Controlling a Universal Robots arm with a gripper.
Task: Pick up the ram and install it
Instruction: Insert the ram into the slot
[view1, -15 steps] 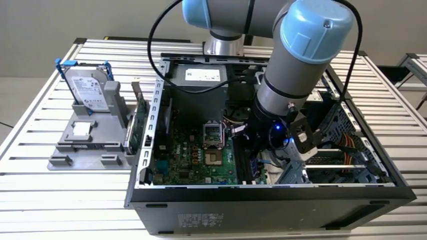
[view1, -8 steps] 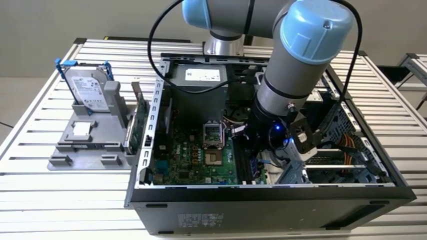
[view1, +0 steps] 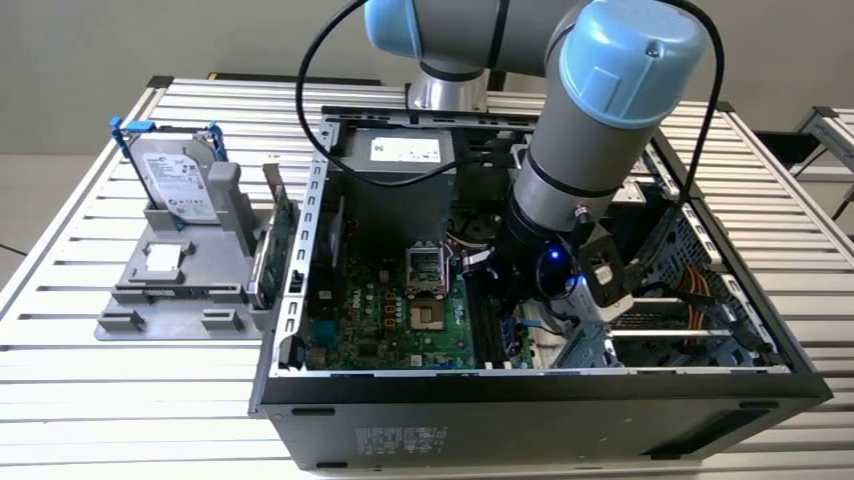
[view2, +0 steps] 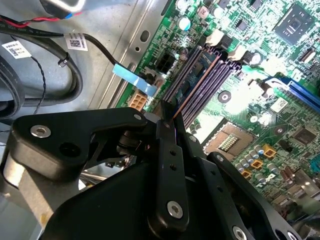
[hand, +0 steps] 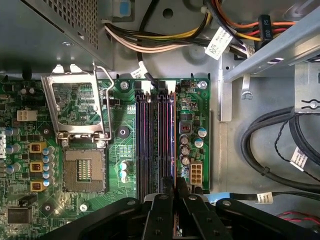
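gripper (view2: 172, 117) is down inside the open computer case (view1: 534, 400), right over the memory slots (hand: 155, 140) on the green motherboard (hand: 115, 145). its fingers (hand: 165, 200) look pressed close together on the ram (view2: 192, 87), a thin dark stick that stands edge-on in one of the slots in the second wrist view, with its copper-coloured edge running along the slot. in the first wrist view the fingertips meet just at the near end of the slot rows. slot latches (view2: 215, 37) are at the far end of the rows. empty cpu socket (hand: 82, 167) with its raised frame sits just beside the slots. bundled cables (hand: 280, 150) lie on the case floor beside the board. in the exterior view, the case stands on the slatted tabletop (view1: 80, 370); a grey fixture (view1: 174, 290) near the tabletop's edge at the exterior view's left holds a silver hard drive (view1: 174, 180) upright.
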